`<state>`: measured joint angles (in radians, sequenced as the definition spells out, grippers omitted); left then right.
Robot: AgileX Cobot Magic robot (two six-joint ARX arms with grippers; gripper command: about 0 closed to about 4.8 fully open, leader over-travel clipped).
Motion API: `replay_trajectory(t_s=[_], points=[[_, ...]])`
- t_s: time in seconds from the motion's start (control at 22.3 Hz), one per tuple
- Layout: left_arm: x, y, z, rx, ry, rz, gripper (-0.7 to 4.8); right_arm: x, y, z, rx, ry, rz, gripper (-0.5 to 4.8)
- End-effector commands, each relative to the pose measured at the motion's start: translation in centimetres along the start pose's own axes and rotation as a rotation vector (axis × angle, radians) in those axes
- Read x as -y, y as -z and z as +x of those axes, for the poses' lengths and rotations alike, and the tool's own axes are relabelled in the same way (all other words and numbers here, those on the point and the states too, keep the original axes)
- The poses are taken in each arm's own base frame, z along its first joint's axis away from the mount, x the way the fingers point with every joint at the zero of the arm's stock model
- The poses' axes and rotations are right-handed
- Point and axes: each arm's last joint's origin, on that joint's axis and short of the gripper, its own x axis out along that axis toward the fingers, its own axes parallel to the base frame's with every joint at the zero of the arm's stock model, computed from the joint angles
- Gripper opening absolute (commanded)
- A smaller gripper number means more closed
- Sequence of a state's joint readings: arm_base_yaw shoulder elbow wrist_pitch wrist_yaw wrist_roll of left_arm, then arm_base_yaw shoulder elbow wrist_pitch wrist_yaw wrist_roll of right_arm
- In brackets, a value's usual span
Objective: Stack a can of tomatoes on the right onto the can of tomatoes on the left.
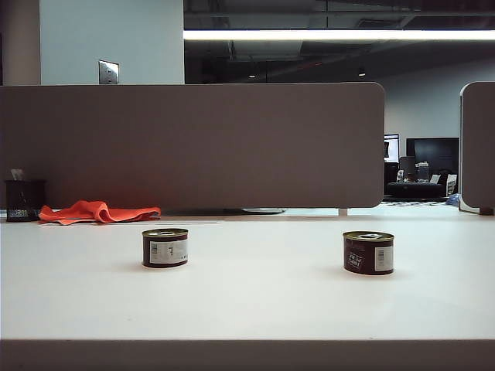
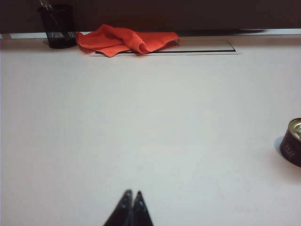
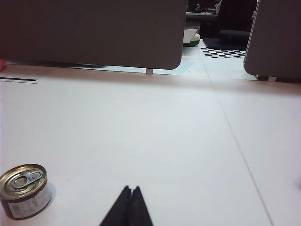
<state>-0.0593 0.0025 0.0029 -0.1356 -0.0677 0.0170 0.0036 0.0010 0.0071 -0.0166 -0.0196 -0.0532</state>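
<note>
Right claw (image 3: 131, 189): tips pressed together, holding nothing, well above the desk (image 3: 155, 132), not in the exterior view. The right can (image 3: 23, 189) stands upright off to one side of it, near but apart; pull-tab lid up. Left claw (image 2: 133, 194): also closed and empty, over bare desk, with only the edge of the left can (image 2: 293, 142) showing at the frame border, well off from the tips.

Exterior view: left can (image 1: 165, 247) and right can (image 1: 368, 253) both upright, well apart, nothing stacked yet. Orange cloth (image 1: 97, 212) and black mesh pen cup (image 1: 24, 200) at the far edge by the divider, out of the way.

Handling guess: short, rigid metal tin, probably fairly heavy if full, slick label wrap. Take it across the side wall around mid-height, keep it level. Rimmed lid should seat it, but alignment needs care.
</note>
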Motion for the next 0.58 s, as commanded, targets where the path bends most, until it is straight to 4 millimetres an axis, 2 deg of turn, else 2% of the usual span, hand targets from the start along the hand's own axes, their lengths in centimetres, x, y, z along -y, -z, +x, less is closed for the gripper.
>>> replay_trajectory(t_s=[0.04,0.45,0.54,0.58], points=[[0.0,-0.4,0.0,0.03,-0.001,-0.016,-0.05,0.0,-0.3,0.0,0.042,-0.001,-0.002,-0.01],[0.0,-0.6,-0.1,0.043,0.0,-0.019,-0.06,0.0,-0.4,0.0,0.051,0.001,0.011,-0.02],[-0.1,-2.1,-0.6,0.093,0.002,-0.078,-0.06,0.1,-1.0,-0.1,0.089,0.003,0.085,-0.03],[-0.1,-3.6,-1.1,0.151,0.003,-0.099,-0.06,0.2,-2.2,-0.4,0.138,0.021,0.148,-0.03]])
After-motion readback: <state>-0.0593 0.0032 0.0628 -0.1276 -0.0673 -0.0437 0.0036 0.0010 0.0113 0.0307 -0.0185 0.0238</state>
